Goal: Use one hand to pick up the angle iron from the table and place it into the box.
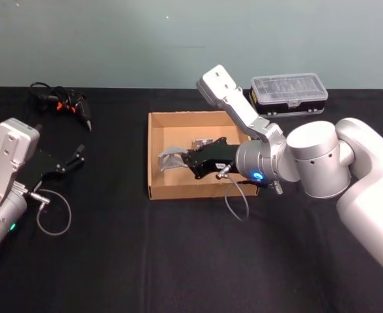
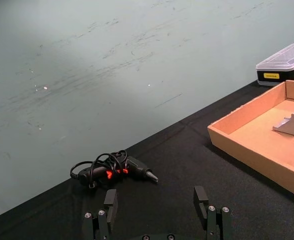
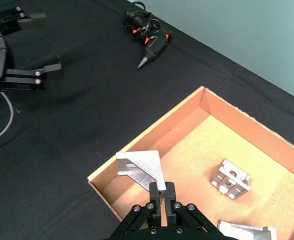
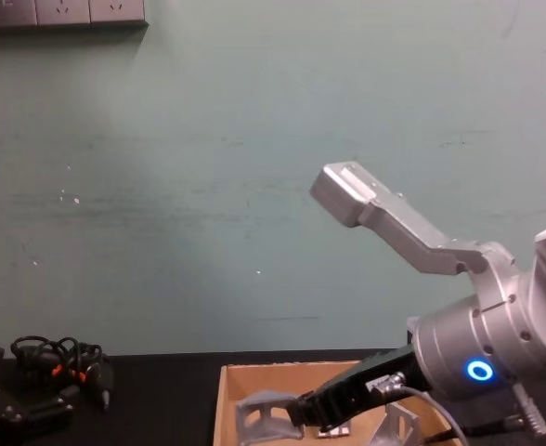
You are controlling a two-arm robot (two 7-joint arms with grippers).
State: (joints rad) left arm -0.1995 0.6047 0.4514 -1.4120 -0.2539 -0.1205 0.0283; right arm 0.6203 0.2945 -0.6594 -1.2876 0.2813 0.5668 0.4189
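My right gripper (image 1: 190, 163) is shut on a silver angle iron (image 1: 172, 158) and holds it low over the left part of the tan cardboard box (image 1: 154, 119). In the right wrist view the fingers (image 3: 157, 196) pinch one edge of the angle iron (image 3: 142, 167) near the box's corner (image 3: 99, 178). I cannot tell whether it touches the floor. The chest view shows the piece (image 4: 264, 413) in front of the box's back wall (image 4: 228, 395). Two more angle irons (image 3: 230, 178) (image 3: 244, 231) lie on the box floor. My left gripper (image 1: 74, 156) is open above the black table (image 1: 113, 261), far left.
A tangle of black cables with red bits around a black tool (image 1: 64, 101) lies at the back left. A clear-lidded black case (image 1: 289, 94) stands behind the box. A thin cable loop (image 1: 51, 215) lies beside my left arm.
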